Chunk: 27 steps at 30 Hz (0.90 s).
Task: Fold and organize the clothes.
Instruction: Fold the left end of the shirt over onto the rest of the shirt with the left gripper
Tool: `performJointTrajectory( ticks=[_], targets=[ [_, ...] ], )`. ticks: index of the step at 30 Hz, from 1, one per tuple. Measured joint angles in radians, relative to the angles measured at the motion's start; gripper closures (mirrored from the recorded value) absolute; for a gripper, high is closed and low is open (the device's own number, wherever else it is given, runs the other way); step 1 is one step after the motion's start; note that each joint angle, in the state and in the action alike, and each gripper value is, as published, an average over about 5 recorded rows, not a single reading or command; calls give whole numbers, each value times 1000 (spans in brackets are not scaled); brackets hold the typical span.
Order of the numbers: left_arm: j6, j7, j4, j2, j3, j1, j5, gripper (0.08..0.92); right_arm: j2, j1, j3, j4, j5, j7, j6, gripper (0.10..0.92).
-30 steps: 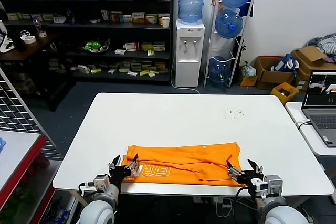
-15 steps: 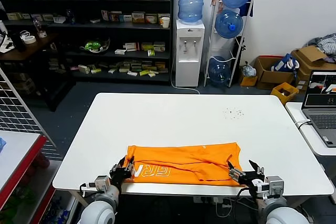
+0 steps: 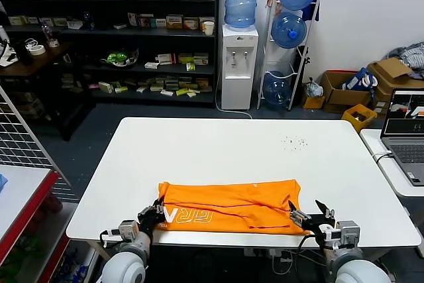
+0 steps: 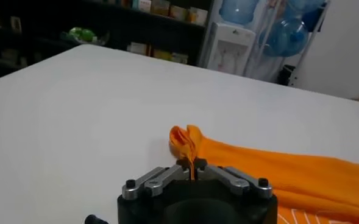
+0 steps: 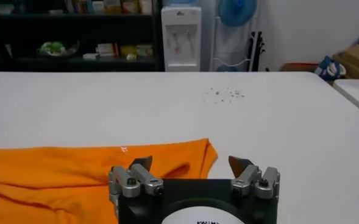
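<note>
The orange T-shirt (image 3: 228, 205) lies folded into a long band across the near edge of the white table (image 3: 218, 147), white lettering showing near its left end. My left gripper (image 3: 158, 213) is shut on the shirt's bunched left end (image 4: 185, 141) at the table's front left; it shows pinched between the jaws in the left wrist view (image 4: 191, 165). My right gripper (image 3: 309, 217) is open at the shirt's right end, its jaws spread with nothing between them, just in front of the shirt's right corner (image 5: 191, 155) in the right wrist view (image 5: 191, 163).
A laptop (image 3: 407, 124) sits on a side table at the right. Dark specks (image 3: 295, 142) lie on the table's far right. A water dispenser (image 3: 238, 64), bottle rack and shelves stand behind; a red-edged table (image 3: 26, 203) is at the left.
The left gripper has closed on the shirt's left end. The shirt's band has shifted a little. The right gripper stays open and has drawn slightly back.
</note>
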State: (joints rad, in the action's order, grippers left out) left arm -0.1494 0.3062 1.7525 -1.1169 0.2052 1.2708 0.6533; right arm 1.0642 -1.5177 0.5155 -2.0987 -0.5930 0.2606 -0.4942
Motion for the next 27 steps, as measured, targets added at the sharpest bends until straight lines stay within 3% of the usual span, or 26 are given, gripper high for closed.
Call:
performJointTrajectory(
  ticks=[11,21,27],
  targets=[
    [-39,22,83,218,100,14,114,879,20,36,-22,16,9,0,18,203],
    [-26,-5,-11,415,231,35,169,879,26,56,-33,36,14,-3,33,203],
    [-30,3,-34,471,259,41,190,879,35,64,-40,48,23,-3,36,203]
  ],
)
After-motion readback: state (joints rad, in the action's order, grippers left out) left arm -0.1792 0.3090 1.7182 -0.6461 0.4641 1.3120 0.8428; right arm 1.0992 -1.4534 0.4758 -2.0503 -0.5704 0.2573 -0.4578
